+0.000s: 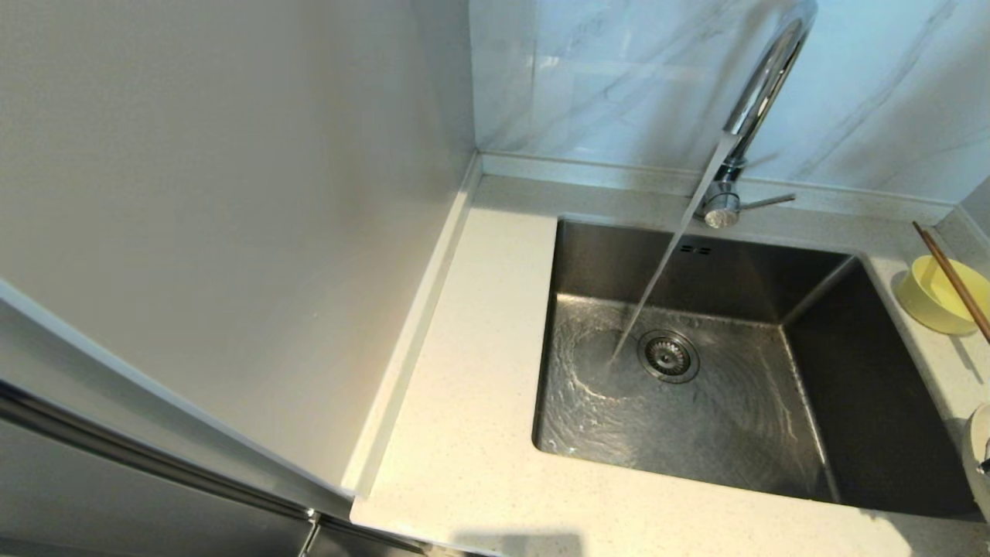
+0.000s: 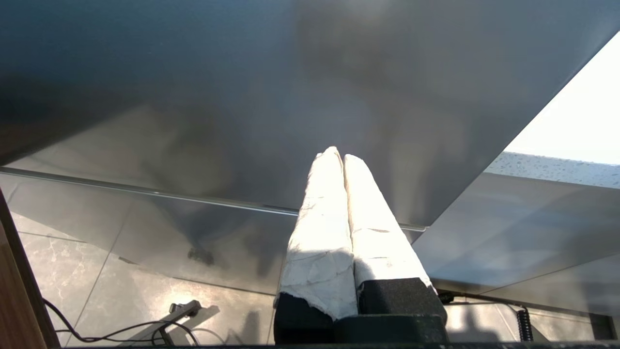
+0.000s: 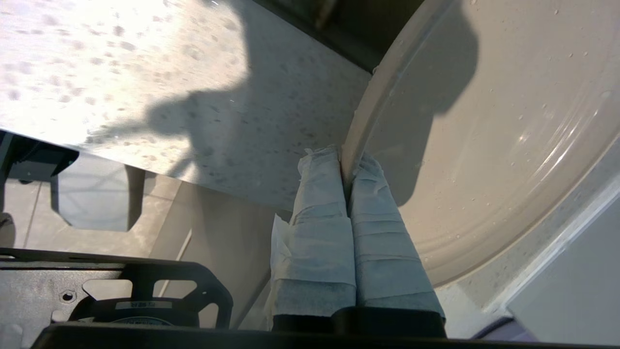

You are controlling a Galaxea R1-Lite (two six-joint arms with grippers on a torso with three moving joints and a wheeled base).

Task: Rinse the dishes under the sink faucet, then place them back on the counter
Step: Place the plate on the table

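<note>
The white plate is held over the speckled counter to the right of the sink, and my right gripper is shut on its near rim. In the head view only a sliver of the plate shows at the right edge. Farther back on the right counter sits the pale yellow bowl with the brown chopsticks laid across it. Water runs from the chrome faucet into the steel basin. My left gripper is shut on nothing, low in front of the cabinet.
The faucet's side lever points right. A drain strainer sits mid-basin. A broad strip of counter lies left of the sink, bounded by a tall pale wall panel. Cables lie on the floor.
</note>
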